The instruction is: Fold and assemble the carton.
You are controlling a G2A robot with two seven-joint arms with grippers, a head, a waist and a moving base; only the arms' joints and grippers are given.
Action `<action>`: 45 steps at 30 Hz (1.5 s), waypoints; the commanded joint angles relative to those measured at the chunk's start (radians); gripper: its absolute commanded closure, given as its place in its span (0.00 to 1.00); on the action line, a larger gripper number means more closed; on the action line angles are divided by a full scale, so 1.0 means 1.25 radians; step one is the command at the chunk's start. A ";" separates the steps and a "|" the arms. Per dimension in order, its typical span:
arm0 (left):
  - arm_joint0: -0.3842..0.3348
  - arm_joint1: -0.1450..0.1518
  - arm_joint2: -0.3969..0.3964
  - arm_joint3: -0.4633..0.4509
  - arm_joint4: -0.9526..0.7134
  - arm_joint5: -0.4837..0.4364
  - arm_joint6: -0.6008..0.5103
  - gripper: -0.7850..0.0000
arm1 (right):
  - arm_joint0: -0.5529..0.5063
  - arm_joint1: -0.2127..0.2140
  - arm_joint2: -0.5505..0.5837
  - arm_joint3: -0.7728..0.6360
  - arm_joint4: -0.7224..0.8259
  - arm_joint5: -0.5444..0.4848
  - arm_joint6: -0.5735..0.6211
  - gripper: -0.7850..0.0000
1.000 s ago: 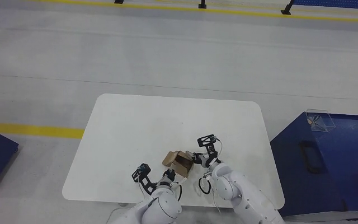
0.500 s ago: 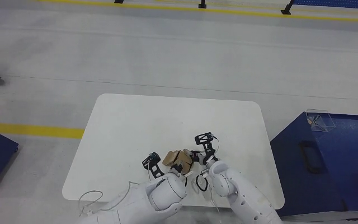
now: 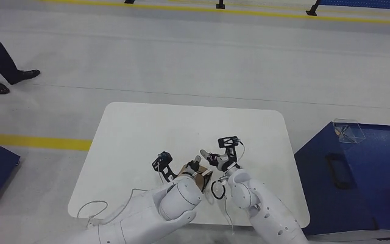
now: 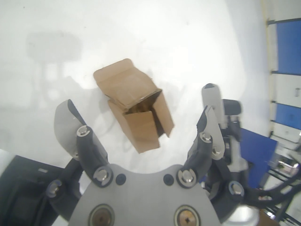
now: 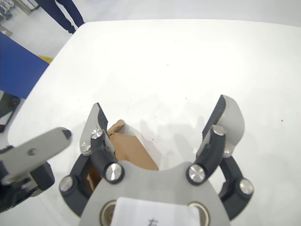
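Slippage is the likely trouble: the carton [image 4: 131, 88] lies loose on its side on the white surface [image 5: 164, 59], near the robot's edge, so a one-sided push could skid or crush it. Left claw [image 4: 137, 112] hangs spread above it; right claw [image 5: 162, 105] is spread too, close alongside it. Brown cardboard, end flaps unfolded, mouth open.

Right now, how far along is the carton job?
Done: the carton is opened into a box shape, lying on the table. In hand: nothing; the left gripper and right gripper are near it, both open. Left: its end flaps stick out unfolded.
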 commanded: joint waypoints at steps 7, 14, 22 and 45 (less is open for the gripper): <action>0.012 0.002 -0.019 0.001 0.001 -0.062 -0.047 0.00 | -0.005 0.000 0.001 0.000 -0.010 -0.009 -0.004 0.00; 0.170 0.041 -0.104 -0.028 0.058 -0.265 -0.100 0.00 | -0.029 -0.005 0.000 0.007 -0.053 0.022 -0.042 0.00; 0.287 0.075 -0.176 -0.067 0.202 -0.501 -0.140 0.00 | -0.052 -0.011 0.014 -0.015 -0.018 0.013 -0.100 0.00; 0.423 0.028 -0.262 0.092 0.095 -0.902 -0.257 0.00 | -0.090 -0.030 -0.064 0.027 -0.237 0.054 -0.194 0.00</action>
